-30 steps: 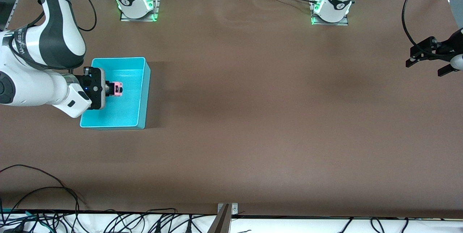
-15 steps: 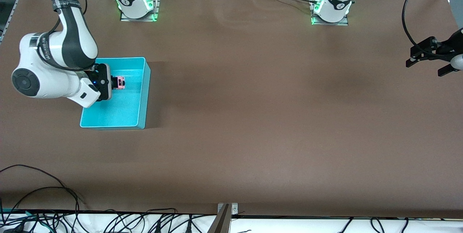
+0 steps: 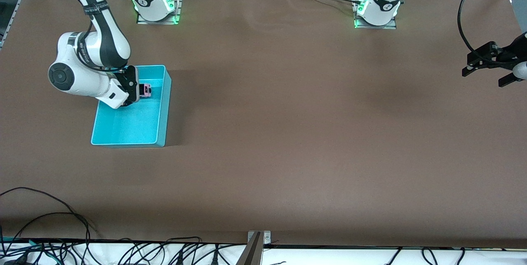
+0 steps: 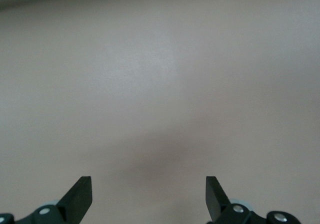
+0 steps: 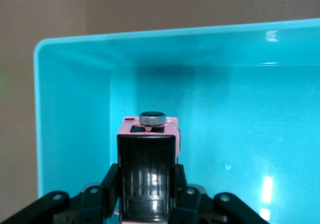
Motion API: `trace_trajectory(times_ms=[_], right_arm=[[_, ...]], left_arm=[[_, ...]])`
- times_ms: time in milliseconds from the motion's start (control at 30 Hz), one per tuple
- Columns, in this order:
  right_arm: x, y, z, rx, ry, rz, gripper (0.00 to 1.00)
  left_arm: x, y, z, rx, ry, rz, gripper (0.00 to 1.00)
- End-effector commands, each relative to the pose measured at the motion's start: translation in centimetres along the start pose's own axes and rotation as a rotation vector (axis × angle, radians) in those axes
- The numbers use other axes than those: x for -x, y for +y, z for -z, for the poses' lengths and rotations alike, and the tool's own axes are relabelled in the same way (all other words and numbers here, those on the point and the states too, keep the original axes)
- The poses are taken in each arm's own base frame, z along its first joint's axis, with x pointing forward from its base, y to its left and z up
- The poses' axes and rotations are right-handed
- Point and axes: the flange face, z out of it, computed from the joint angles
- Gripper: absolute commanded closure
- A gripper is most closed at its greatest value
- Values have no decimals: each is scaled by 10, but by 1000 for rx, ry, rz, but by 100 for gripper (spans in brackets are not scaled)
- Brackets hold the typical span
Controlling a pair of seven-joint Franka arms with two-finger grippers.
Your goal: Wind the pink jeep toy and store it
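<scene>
My right pincer (image 3: 142, 91), clamped on the pink jeep toy (image 3: 145, 90), has been shifting up-frame over the cyan bin (image 3: 162, 108) — storing is nearing release; left pincer (image 3: 488, 69) is waiting, fingers apart.

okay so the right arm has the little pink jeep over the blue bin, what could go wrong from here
1. The right gripper holds the pink jeep toy above the cyan bin, close to a corner; released from up there, it might bounce or land on its side.
2. Lowering so close to the bin's wall could knock the bin.
The left gripper waits open over bare table and poses no evident risk.
</scene>
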Motion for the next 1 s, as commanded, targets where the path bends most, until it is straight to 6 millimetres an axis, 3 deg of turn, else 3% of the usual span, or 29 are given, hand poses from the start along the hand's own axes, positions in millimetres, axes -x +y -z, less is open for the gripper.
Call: trace_trajectory(times_ms=[0,100,200,300,401,434,601,768,868,968], right_arm=[[3,-12,-12,46,9,24,72],[3,-12,-18,49,9,23,70],[3,-11,-19,49,9,25,60],[3,-11,-18,50,8,26,39],[3,-11,-18,51,9,25,24],[3,-10,-19,49,9,25,0],[5,-9,-16,52,9,21,0],[4,0,9,78,8,22,0],[3,11,37,89,11,14,0],[-1,23,77,104,13,13,0]], left_arm=[[-1,-3,6,15,15,-18,0],[-1,-3,6,15,15,-15,0],[-2,-2,6,15,15,-18,0],[-1,-3,5,15,14,-15,0],[-1,-3,6,15,15,-16,0],[-1,-3,6,15,15,-16,0],[-1,-3,5,15,14,-16,0],[-1,-3,6,15,15,-16,0],[-1,-3,6,15,15,-16,0],[-2,-2,6,15,15,-16,0]])
